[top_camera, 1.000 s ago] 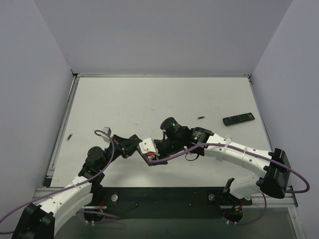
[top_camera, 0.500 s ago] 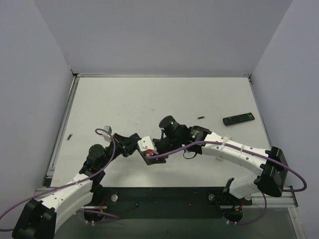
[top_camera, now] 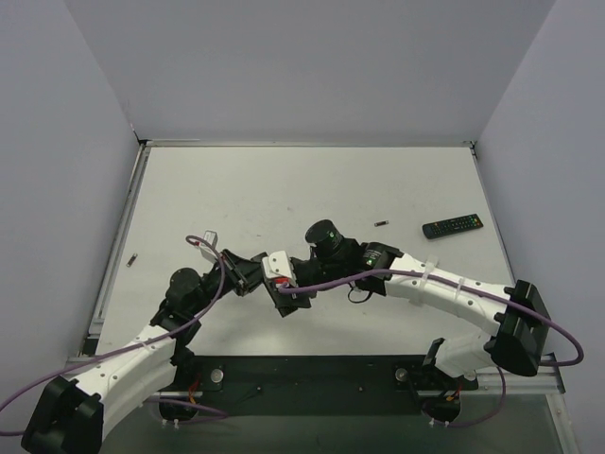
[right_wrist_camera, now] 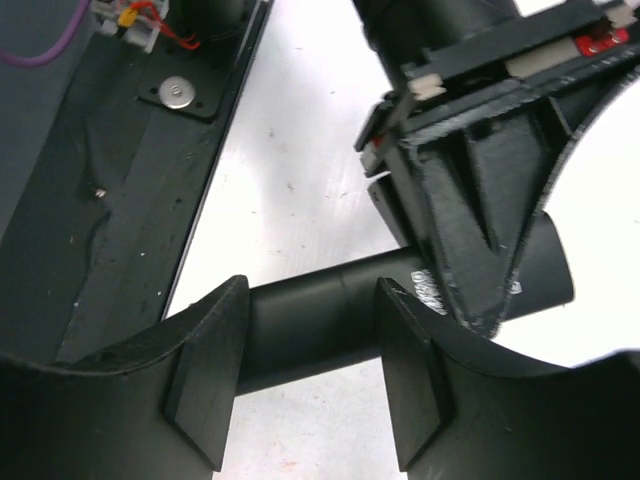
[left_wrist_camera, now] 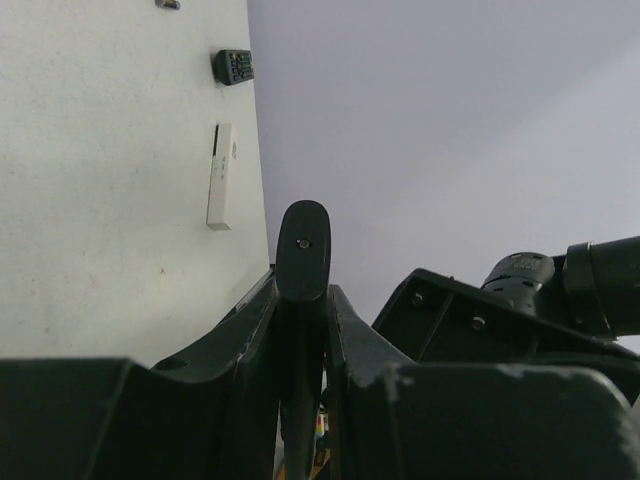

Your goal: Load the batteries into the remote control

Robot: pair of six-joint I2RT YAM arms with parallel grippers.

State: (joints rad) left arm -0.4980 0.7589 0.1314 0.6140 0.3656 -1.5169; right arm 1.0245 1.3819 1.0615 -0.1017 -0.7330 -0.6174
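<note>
Left gripper (left_wrist_camera: 302, 300): jaws clamped on the held remote (left_wrist_camera: 303, 250), a slim dark bar gripped across its thin sides, its rounded end sticking out past the fingertips.

Right gripper (right_wrist_camera: 310, 300): jaws partway apart and closed on nothing I can see. The held remote crosses the gap behind them. I cannot tell whether either pad bears on it.

The two wrists meet over the near middle of the table (top_camera: 284, 189).

Handling (judgement): each battery looks light, hard and smooth, so it is likely to roll or squirt out of a pinch. Take it across the middle of the barrel, not by the metal ends. The held remote looks like stiff, slick plastic, best held by its long edges so the back stays free.

Count:
- Batteries: two loose specks. Right battery (top_camera: 381, 223) lies well ahead of the grippers, near the black remote (top_camera: 452, 225). Left battery (top_camera: 132, 257) lies by the left edge, well apart. Neither is loaded.
- Remotes: three. One is held, one is black, and the white remote (left_wrist_camera: 220, 175) shows clearly only in the left wrist view.
</note>
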